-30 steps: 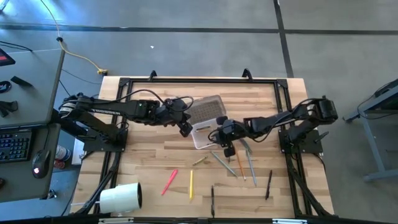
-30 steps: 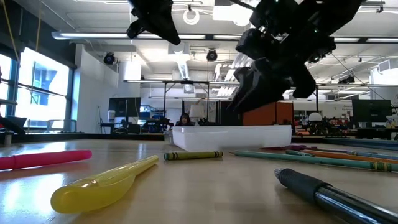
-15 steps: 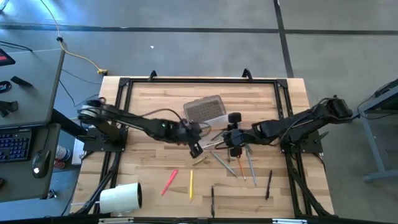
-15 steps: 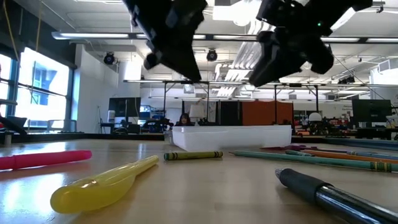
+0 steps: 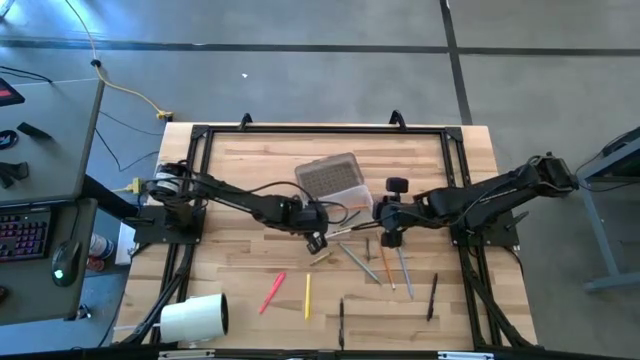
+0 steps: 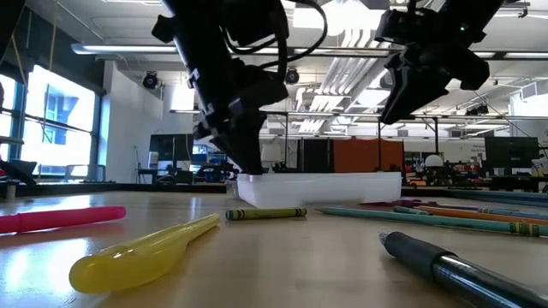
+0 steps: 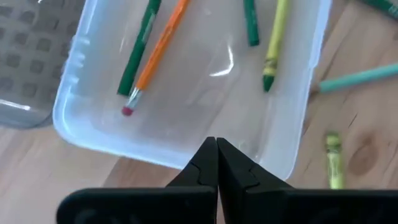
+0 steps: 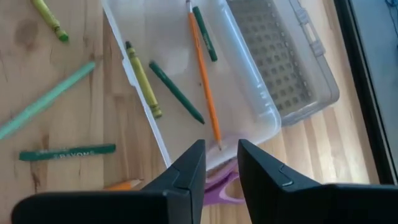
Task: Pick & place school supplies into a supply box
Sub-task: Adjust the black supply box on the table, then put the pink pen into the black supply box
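Observation:
The clear supply box (image 7: 81, 127) lies open with its ribbed lid (image 5: 330, 175) folded out on the far side. Inside it lie an orange pencil (image 7: 163, 45), a green pencil (image 7: 138, 53), a green crayon (image 8: 176, 91) and a yellow-green crayon (image 7: 272, 53). My left gripper (image 7: 216, 144) is shut, its tips low at the box's near wall (image 6: 317, 188). My right gripper (image 8: 221, 163) is open and hovers above the purple scissors (image 8: 224, 184), which lie beside the box. More pencils (image 5: 385, 265), pens and an olive crayon (image 5: 322, 258) lie on the table. My left gripper points down with its shut fingertips (image 7: 211, 149) at the rim of the box's near wall (image 7: 186, 160), close to one corner. I cannot tell whether they touch the rim or stand just above it.
A white roll (image 5: 195, 318) lies at the near left corner. A pink marker (image 5: 272, 292), a yellow pen (image 5: 307, 295) and two dark pens (image 5: 432, 297) lie toward the near edge. A black frame rail (image 5: 320, 130) runs along the far side.
My left gripper has swung from beyond the box's left end toward the near edge and come down to the box's near wall. My right gripper has drawn away from the box toward the table's right and risen. The box has stayed in place.

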